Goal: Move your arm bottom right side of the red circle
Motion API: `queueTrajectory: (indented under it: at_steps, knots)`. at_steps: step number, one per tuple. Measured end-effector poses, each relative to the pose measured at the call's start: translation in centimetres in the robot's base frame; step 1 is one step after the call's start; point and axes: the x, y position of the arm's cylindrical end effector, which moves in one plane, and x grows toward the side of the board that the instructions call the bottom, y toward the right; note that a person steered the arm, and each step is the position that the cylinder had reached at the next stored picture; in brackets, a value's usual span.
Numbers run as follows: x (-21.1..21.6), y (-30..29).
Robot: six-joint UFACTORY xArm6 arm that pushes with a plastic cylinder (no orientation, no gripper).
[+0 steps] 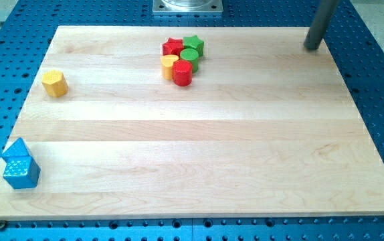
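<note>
— Nearest the camera, what sits at the view's lower left?

— Two blue blocks pressed together at the corner of the pale wooden board; their exact shapes are hard to make out. Further up that side, a yellow hexagonal block stands alone.

— And the task's thing?

— Moving rightward, near the view's top centre, a tight cluster: a red star block, a yellow block whose shape I can't settle, the red circle block at the cluster's lower edge, a green round block just above it, and a green star block at the back.

— Where is your rod?

— My tip is at the view's upper right, moving near the board's top edge, well apart from every block. It's a plain dark rod, with nothing to open or close and nothing held.

— So how much is done?

— Little, I'd judge. The bare wood just lower right of the red circle is unoccupied, and my tip must travel leftward and slightly down to reach it without nudging the cluster.
</note>
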Motion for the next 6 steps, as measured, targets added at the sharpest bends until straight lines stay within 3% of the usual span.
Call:
queueTrajectory:
  at_steps: [1,6]
  knots:
    - [7.4,-5.8]
    - [8.5,-10.4]
